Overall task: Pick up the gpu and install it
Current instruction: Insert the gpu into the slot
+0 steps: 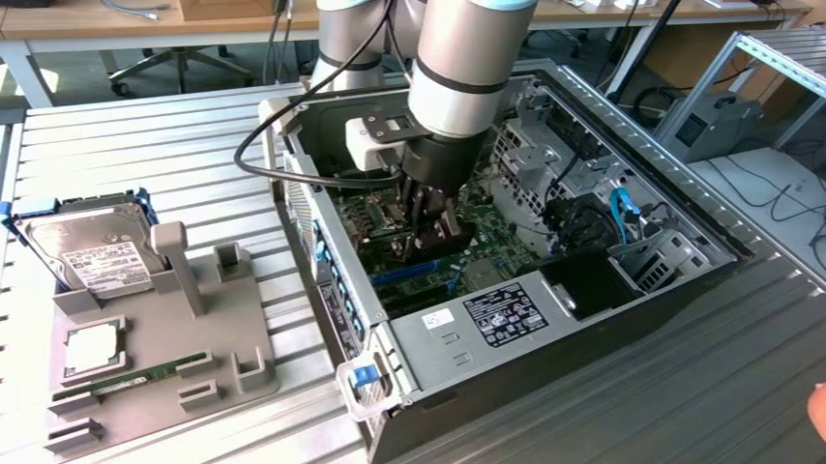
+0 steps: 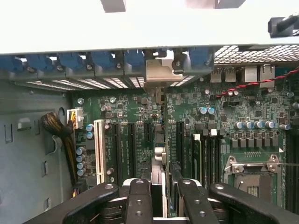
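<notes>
Inside the open computer case [image 1: 516,319], which lies on its side on the slatted metal table [image 1: 168,126], the gripper [image 1: 427,215] is lowered over the green motherboard [image 1: 485,237]. The fingers [image 2: 138,198] are clamped on the gpu [image 2: 158,140], which stands on edge between them, seen edge-on in the wrist view. The card runs from the fingers across the board toward the rear wall of the case, where its silvery end bracket [image 2: 161,72] sits among the row of blue slot latches [image 2: 100,59]. The card's lower edge lies along the board in line with the black expansion slots [image 2: 131,144]; whether it is fully seated in a slot cannot be told. A white slot [image 2: 98,149] stands near the black ones, and the processor socket [image 2: 254,170] lies to the other side of the card. A bundle of yellow and black cables [image 2: 63,133] runs beside the board. In the exterior view, the arm [image 1: 465,58] descends from above into the case, and a black cable [image 1: 258,145] loops from the wrist. At the exterior view's left, a grey fixture tray [image 1: 246,333] rests on the table, carrying a silver hard drive [image 1: 84,246] with a white label, a square processor chip [image 1: 93,348] and a slim green memory stick [image 1: 135,375].
</notes>
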Tool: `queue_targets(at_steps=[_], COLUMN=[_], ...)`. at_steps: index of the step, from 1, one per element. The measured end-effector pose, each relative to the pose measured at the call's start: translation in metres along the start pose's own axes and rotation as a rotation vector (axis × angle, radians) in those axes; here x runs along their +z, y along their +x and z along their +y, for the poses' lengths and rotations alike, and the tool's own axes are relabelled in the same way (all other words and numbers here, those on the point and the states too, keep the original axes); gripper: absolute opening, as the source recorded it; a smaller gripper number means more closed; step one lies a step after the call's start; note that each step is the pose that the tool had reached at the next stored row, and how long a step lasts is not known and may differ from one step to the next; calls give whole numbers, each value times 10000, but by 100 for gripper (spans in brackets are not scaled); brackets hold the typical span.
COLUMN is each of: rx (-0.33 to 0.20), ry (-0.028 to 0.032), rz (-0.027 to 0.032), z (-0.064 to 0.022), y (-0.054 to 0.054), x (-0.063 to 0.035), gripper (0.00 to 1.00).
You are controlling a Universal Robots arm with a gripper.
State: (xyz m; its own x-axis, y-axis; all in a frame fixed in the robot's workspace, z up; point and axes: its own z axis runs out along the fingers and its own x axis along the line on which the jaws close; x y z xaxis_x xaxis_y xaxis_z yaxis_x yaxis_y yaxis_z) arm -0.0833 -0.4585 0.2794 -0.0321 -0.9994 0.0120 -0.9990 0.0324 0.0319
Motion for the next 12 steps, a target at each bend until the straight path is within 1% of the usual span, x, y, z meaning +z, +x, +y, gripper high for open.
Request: queue_targets(at_steps=[5, 8, 12], rx=[43, 44, 43], ry=[1, 1, 1], rz=[-3, -4, -3], z=[12, 49, 54], y=[-33, -35, -37], x=[19, 34, 57], gripper=[27, 27, 27])
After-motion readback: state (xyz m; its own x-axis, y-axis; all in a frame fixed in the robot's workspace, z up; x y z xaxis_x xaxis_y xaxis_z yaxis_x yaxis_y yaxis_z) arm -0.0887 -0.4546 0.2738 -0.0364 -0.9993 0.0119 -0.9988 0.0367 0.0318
